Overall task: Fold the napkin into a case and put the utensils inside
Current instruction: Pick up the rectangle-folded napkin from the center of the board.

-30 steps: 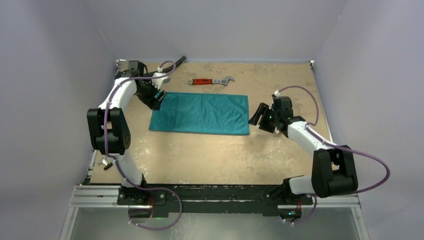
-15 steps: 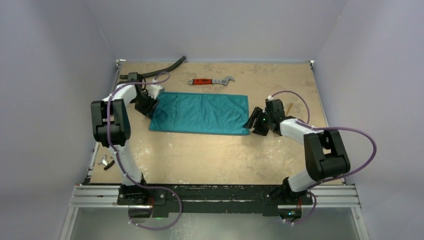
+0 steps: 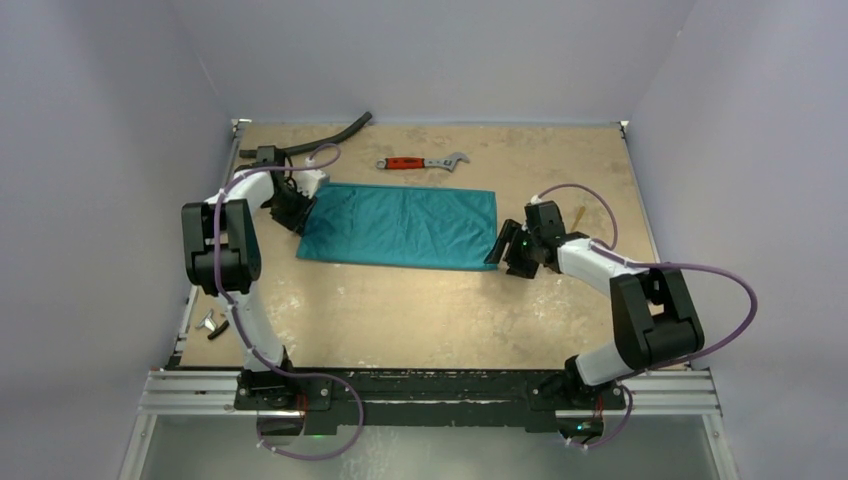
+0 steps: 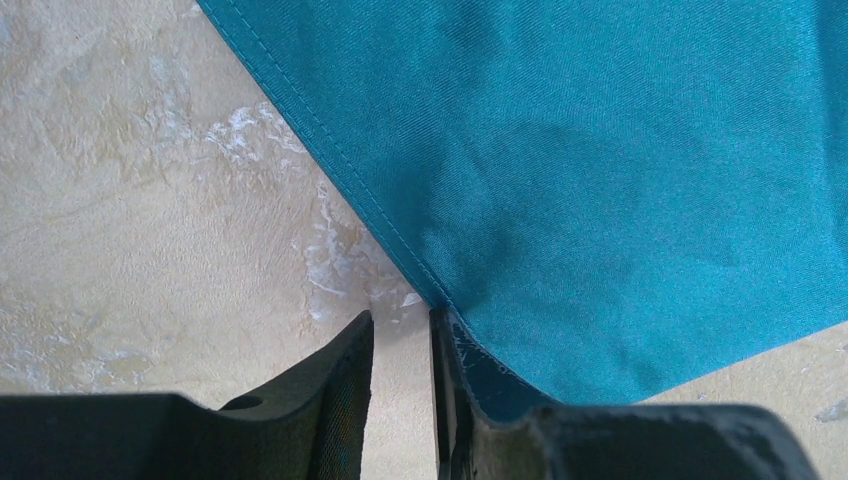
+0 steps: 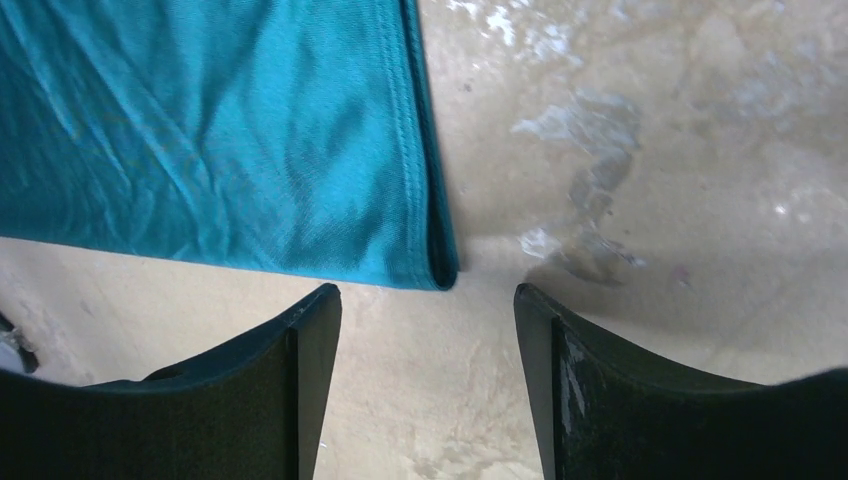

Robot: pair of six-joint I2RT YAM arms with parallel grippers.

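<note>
Worktop (image 3: 420, 310): tan, mottled. Napkin (image 3: 400, 226): teal, flat wide rectangle, upper middle of top view, edge doubled at lower right corner. Left gripper (image 4: 400, 320) at napkin's left edge, jaws nearly together, hem right at slim gap, can't tell if pinched. Right gripper (image 5: 428, 300) at napkin's lower right corner, spread wide, grabbing nothing. Red-handled wrench (image 3: 420, 162) just above napkin. Small pliers (image 3: 213, 324) lower left, at worktop edge.

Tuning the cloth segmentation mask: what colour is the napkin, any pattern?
Plain teal-green soft cloth napkin, no pattern; clearest in the right wrist view.
</note>
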